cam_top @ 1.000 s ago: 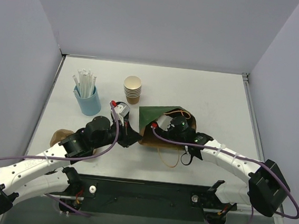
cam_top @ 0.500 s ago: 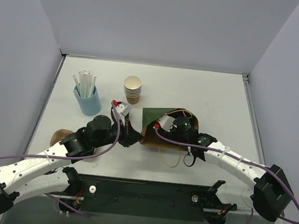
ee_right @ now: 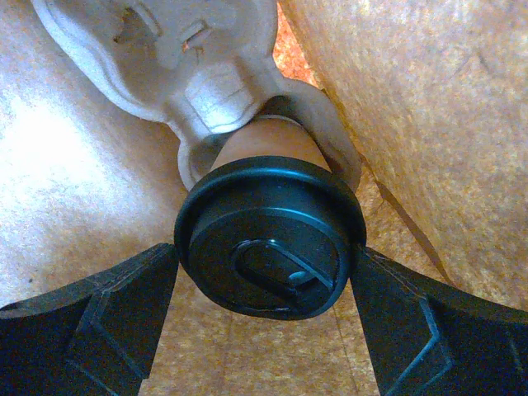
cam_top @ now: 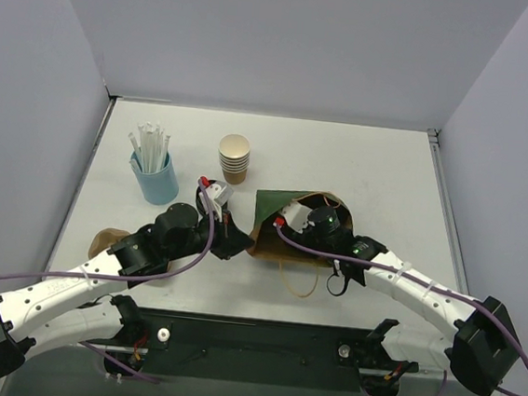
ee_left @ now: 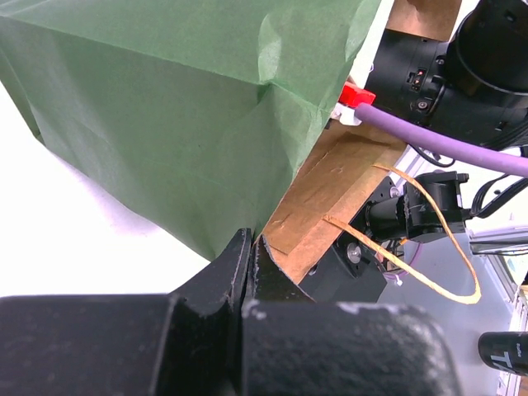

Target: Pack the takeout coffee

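The takeout coffee (ee_right: 268,239), a kraft cup with a black lid, sits in a grey pulp carrier (ee_right: 206,74) inside the paper bag (cam_top: 272,208). The bag is green outside (ee_left: 165,107) and kraft brown inside, and lies on its side at mid table. My right gripper (ee_right: 266,257) reaches into the bag's mouth, with its fingers (ee_right: 124,313) against both sides of the lid. In the top view its fingers are hidden by the bag. My left gripper (cam_top: 232,242) is shut on the bag's near left edge (ee_left: 285,239) and holds the mouth open.
A blue holder of straws (cam_top: 156,180) and a stack of lidless tan cups (cam_top: 234,158) stand behind the bag to the left. A brown round thing (cam_top: 108,239) lies by the left arm. The bag's twine handle (cam_top: 298,281) trails towards the near edge.
My right gripper has moved a little to the right with the cup. The green flap has shifted slightly. My left gripper has kept its hold on the bag's edge.
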Robot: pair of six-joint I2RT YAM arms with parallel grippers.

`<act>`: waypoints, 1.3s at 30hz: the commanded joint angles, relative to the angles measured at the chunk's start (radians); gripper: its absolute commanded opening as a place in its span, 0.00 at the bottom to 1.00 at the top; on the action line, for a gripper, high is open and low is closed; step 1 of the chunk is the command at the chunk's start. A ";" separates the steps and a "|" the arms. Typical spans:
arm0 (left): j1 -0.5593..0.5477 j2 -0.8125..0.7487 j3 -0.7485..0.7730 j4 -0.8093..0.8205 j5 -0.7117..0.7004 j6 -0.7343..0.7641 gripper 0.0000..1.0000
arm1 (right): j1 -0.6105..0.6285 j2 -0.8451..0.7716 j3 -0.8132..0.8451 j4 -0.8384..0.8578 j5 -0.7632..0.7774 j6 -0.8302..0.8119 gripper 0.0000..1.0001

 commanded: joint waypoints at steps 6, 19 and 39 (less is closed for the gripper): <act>0.000 0.023 0.028 -0.033 0.006 0.024 0.00 | -0.018 -0.054 0.045 0.001 0.086 0.075 0.86; 0.000 0.031 0.049 -0.042 -0.002 0.030 0.00 | -0.016 -0.062 0.077 -0.050 0.092 0.104 0.75; 0.000 0.046 0.063 -0.048 -0.002 0.039 0.00 | -0.004 -0.119 0.074 -0.084 0.029 0.172 0.78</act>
